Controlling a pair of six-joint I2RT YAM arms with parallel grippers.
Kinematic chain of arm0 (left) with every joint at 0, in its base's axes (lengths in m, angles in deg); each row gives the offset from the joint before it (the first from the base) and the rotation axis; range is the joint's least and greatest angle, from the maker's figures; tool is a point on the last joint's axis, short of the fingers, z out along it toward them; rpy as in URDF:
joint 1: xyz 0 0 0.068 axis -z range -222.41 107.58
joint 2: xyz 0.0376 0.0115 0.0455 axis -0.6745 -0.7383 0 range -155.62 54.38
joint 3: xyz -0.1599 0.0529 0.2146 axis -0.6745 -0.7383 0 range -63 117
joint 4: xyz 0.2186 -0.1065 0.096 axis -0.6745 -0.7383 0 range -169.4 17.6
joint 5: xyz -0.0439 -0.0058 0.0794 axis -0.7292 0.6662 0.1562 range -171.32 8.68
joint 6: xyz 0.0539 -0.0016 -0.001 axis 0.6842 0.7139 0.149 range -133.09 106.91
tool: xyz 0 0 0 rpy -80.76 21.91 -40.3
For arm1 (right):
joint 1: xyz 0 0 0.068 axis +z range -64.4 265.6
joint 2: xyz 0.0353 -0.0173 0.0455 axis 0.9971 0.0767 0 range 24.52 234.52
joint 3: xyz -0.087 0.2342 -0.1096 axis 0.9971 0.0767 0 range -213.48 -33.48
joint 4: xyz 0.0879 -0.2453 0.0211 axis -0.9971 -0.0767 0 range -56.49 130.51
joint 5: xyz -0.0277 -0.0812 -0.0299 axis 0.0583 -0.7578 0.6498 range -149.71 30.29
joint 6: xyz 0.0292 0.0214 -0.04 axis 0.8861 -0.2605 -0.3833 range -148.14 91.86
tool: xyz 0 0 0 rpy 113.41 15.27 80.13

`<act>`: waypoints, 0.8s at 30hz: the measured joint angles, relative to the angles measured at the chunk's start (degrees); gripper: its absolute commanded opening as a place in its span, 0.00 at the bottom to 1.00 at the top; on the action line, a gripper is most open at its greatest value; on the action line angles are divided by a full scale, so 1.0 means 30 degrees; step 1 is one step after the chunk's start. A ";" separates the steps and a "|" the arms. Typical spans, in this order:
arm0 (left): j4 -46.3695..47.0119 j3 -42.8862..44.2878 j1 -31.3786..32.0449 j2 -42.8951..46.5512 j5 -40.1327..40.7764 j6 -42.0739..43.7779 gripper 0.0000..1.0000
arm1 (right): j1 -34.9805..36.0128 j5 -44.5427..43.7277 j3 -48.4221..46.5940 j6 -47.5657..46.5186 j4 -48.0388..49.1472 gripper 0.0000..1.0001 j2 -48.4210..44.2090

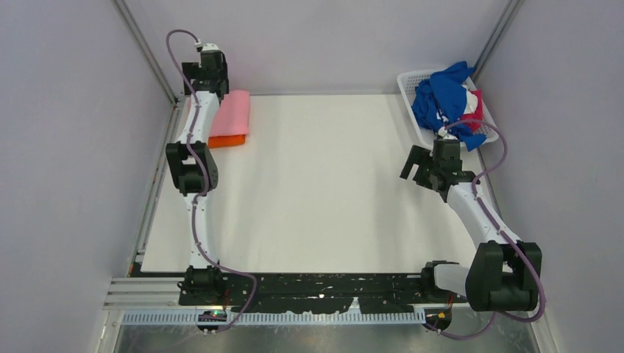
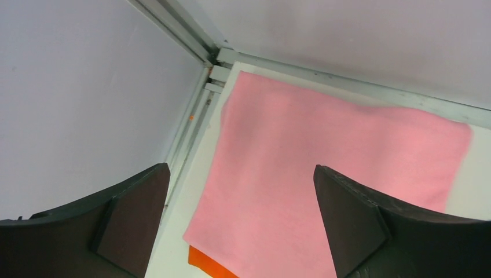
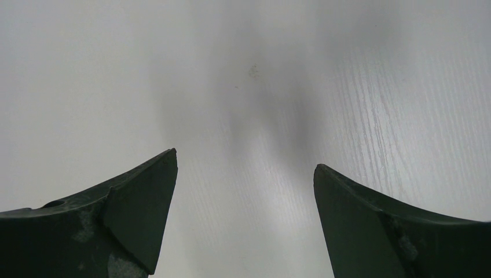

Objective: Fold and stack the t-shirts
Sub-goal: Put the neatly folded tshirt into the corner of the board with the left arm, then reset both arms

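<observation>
A folded light pink t-shirt (image 1: 232, 112) lies on a folded orange t-shirt (image 1: 227, 140) at the table's far left corner. In the left wrist view the pink t-shirt (image 2: 324, 156) fills the middle and an orange corner (image 2: 211, 265) peeks out beneath it. My left gripper (image 1: 215, 76) hangs above this stack, open and empty (image 2: 241, 220). Royal blue t-shirts (image 1: 439, 96), a magenta one (image 1: 478, 103) and a bit of white one (image 1: 469, 98) are heaped in the white basket (image 1: 409, 82) at the far right. My right gripper (image 1: 418, 168) is open and empty over bare table (image 3: 245, 214), just in front of the basket.
Grey walls close in the table on the left, back and right. An aluminium frame rail (image 2: 194, 124) runs along the left edge beside the stack. The white table top (image 1: 316, 184) lies between the arms.
</observation>
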 measured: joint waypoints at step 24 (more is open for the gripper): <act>0.0087 -2.9121 0.6492 2.5565 -0.5493 -1.0826 1.00 | 0.0000 0.2798 0.2455 0.0466 0.0787 0.95 -0.4379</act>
